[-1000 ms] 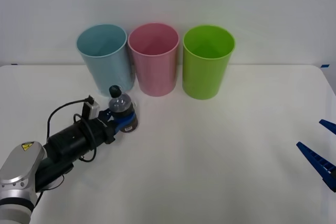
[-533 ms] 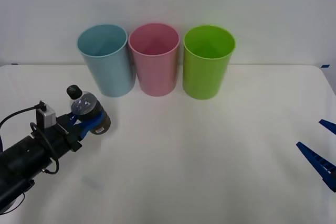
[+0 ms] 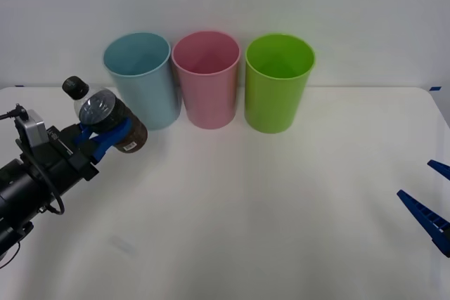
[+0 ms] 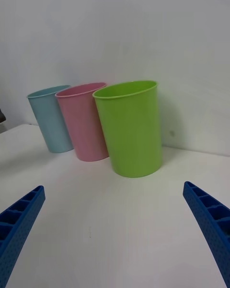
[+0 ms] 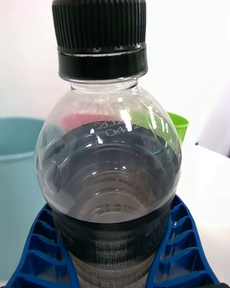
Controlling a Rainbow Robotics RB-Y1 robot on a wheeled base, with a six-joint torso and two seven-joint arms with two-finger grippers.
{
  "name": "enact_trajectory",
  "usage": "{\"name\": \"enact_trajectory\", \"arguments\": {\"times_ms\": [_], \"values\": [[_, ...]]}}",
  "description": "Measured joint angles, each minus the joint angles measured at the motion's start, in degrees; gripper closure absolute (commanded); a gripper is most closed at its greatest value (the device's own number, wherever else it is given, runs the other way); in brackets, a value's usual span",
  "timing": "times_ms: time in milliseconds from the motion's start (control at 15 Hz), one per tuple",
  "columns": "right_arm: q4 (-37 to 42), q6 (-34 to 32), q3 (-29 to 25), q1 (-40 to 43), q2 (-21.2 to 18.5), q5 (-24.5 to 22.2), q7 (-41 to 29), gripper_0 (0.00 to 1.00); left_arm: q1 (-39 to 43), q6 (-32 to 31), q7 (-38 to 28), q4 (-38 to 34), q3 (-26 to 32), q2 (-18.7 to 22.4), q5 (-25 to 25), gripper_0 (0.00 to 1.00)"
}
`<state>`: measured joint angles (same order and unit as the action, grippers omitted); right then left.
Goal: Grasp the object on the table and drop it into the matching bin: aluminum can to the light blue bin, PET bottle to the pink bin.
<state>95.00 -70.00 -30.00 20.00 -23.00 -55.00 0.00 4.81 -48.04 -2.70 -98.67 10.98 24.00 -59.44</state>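
Blue ribbed fingers of the left gripper (image 3: 105, 137) are clenched around the dark label band of the PET bottle (image 3: 105, 113), holding it tilted off the white table (image 3: 281, 209) just to the left of the light blue bin (image 3: 143, 79), its black cap (image 3: 75, 88) pointing away from that bin. Right of the light blue bin stands the pink bin (image 3: 207, 79), almost touching it, and next along is the lime green bin (image 3: 278, 82). Well to the right of the light blue bin, the right gripper (image 3: 430, 209) hangs high above the table near its edge, fingers spread wide apart around nothing.
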Motion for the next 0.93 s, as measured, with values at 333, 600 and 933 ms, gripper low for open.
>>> {"name": "enact_trajectory", "arguments": {"times_ms": [333,600,933], "values": [[0.00,0.00,0.00,0.00,0.00,0.00,0.00,0.00,-8.14,2.65,-1.34,-0.27,-0.81,0.00,0.03,1.00],[0.00,0.00,0.00,0.00,0.00,0.00,0.00,0.00,-14.35,9.98,-3.60,-0.22,-3.76,-0.01,-0.53,1.00],[0.00,0.00,0.00,0.00,0.00,0.00,0.00,0.00,-24.46,16.11,-4.01,7.03,-7.26,-0.03,-3.81,1.00]]}}
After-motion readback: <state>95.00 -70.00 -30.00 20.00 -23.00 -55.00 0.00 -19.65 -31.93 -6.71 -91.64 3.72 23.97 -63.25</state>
